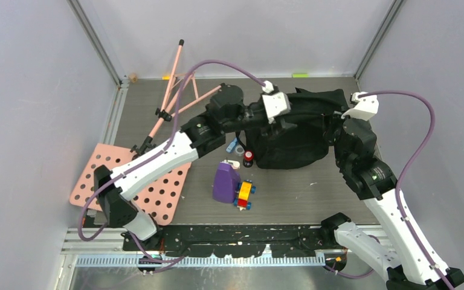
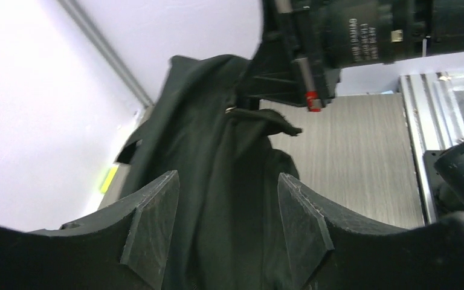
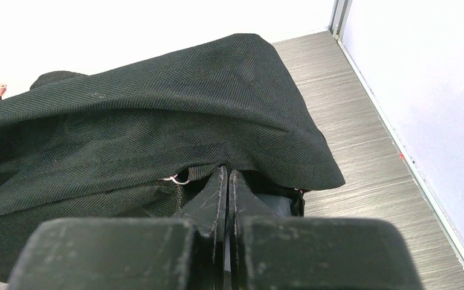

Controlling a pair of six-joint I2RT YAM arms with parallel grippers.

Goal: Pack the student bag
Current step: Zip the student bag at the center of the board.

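The bag (image 1: 296, 136) is seen by the bench's (image 1: 320, 196) far edge, the left claw (image 2: 228, 181) spread wide over it, the right claw (image 3: 228, 175) pressed closed at its hem, bare bench toward the right edge.

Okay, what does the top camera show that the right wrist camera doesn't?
Only the top view: a purple container, a red-and-yellow block toy beside it, a pink pegboard and a pink folding stand. Only the right wrist view: the right gripper shut on the black backpack at its hem, with a small metal ring just left of its tips. Both: that backpack and the grey wood-grain table.
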